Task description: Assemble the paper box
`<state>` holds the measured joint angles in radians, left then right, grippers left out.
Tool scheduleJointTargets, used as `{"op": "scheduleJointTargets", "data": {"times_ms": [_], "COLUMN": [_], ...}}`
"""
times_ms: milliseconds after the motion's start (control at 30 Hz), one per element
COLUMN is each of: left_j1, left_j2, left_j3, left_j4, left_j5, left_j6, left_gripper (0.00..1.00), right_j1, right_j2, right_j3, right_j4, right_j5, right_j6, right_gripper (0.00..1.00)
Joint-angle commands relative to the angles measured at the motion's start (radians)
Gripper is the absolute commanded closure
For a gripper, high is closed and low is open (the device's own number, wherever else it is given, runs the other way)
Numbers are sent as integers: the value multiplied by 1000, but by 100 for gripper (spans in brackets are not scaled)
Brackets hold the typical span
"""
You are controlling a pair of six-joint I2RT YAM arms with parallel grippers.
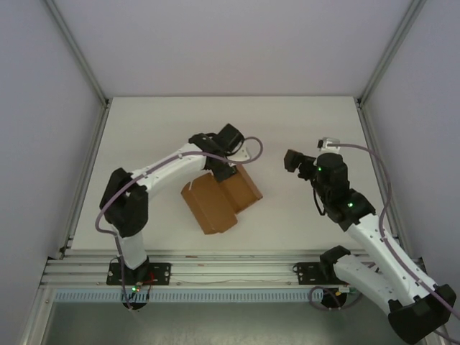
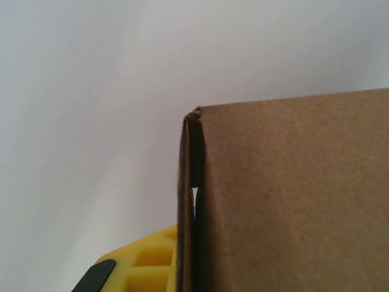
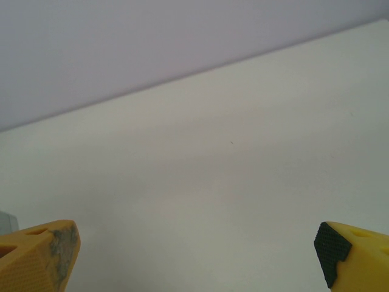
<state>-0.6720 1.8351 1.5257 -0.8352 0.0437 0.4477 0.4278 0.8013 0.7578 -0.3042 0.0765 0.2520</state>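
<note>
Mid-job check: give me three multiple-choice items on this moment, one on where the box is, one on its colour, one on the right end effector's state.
1. Where is the box?
A) in the middle of the table, at the left end effector
B) in the far right corner
C) in the near left corner

2. What colour is the box?
A) white
B) blue
C) brown

3. How is the right end effector?
A) shut on the box
B) open, holding nothing
C) shut, holding nothing

Answers:
1 A, the top view shows it mid-table with the left end effector on it.
2 C, it is plain brown cardboard in the top and left wrist views.
3 B, its fingers stand wide apart over bare table.
</note>
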Motion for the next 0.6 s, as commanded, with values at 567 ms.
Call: {"op": "scheduleJointTargets", "data": {"times_ms": [567], "left_j1": [-135], "left_j2": [423], "left_j3": [200], "left_j4": [-7], "left_j5": [-383], "left_j6": [80], "left_gripper": [100], "right_j1": [-101], "right_j2": [74], "right_j3": [-43], "right_j4": [-65], "right_j5": [-185], "right_j6": [46], "right_gripper": [0]}}
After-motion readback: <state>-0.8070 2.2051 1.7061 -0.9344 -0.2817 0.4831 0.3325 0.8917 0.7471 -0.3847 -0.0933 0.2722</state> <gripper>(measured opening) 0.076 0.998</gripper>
